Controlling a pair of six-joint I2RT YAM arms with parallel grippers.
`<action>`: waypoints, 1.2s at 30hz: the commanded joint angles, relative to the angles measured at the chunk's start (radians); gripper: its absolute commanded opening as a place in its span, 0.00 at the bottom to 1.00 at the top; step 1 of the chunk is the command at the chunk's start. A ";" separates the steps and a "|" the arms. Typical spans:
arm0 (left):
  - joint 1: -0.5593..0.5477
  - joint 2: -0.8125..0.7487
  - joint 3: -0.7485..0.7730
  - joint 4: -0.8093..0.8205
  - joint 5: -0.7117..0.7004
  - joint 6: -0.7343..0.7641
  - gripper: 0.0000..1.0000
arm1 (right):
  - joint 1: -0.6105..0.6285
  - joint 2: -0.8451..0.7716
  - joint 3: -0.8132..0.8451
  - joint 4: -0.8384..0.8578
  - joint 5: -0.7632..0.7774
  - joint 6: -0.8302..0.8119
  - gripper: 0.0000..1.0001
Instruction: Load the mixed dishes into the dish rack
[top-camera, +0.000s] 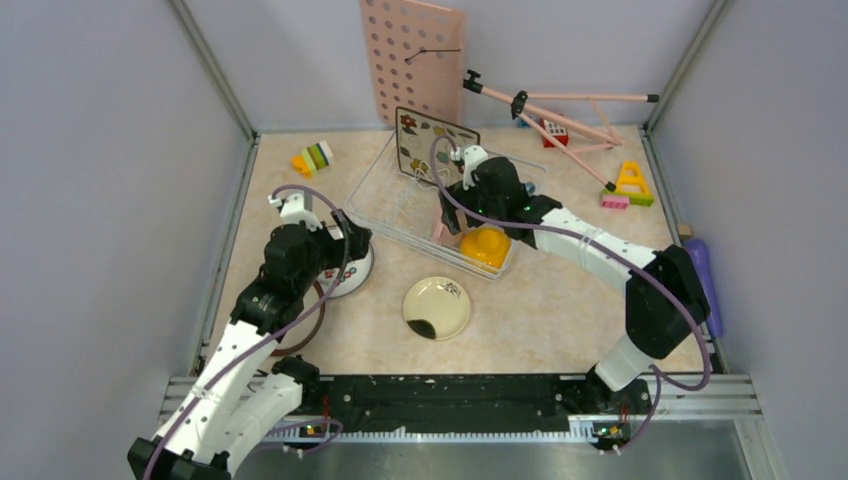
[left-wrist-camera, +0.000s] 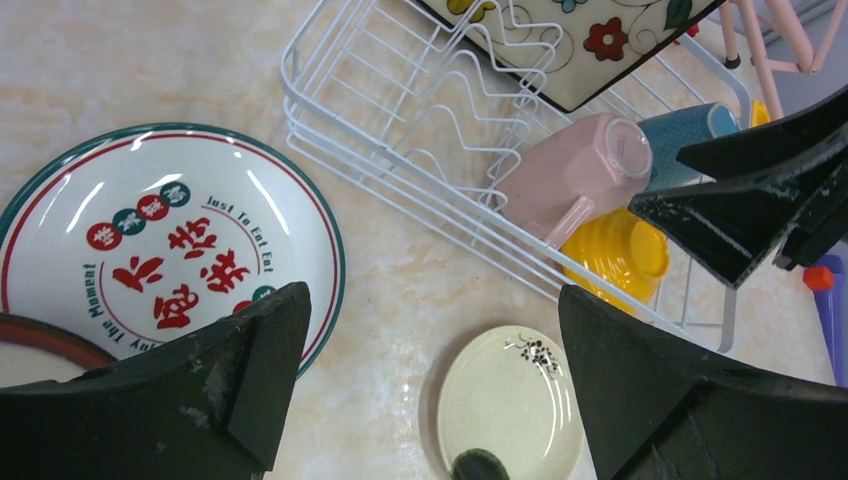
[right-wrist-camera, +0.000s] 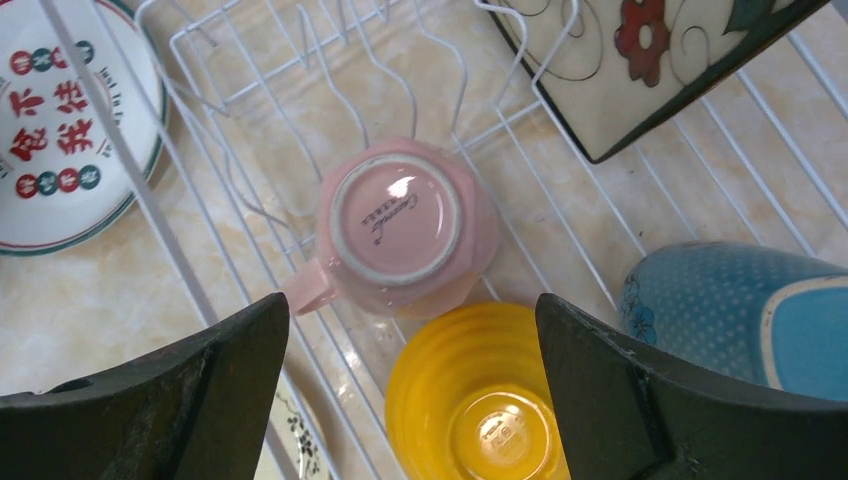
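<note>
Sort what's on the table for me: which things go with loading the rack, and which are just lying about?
Job: dish rack; flowered plate, pink cup, blue cup and yellow bowl, in the rack; blotched cream plate, lettered plate, red-rimmed plate, on the table.
Lying about: pink pegboard, pink tripod, toy blocks, purple object.

Pink pegboard (top-camera: 412, 60) leans well beyond the right gripper (right-wrist-camera: 405, 310); pink tripod (top-camera: 560, 110) and yellow toy block (top-camera: 630, 180) lie to its right; striped blocks (top-camera: 313, 158) sit far to its left.
</note>
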 joint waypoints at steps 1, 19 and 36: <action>0.006 -0.068 -0.050 -0.031 -0.038 -0.011 0.99 | -0.001 0.061 0.088 0.032 0.073 -0.028 0.91; 0.009 -0.104 -0.092 -0.035 -0.059 -0.011 0.99 | -0.001 0.227 0.255 -0.099 -0.099 -0.107 0.36; 0.009 -0.133 -0.132 -0.010 -0.036 -0.061 0.98 | 0.018 0.020 0.213 0.023 0.481 0.486 0.00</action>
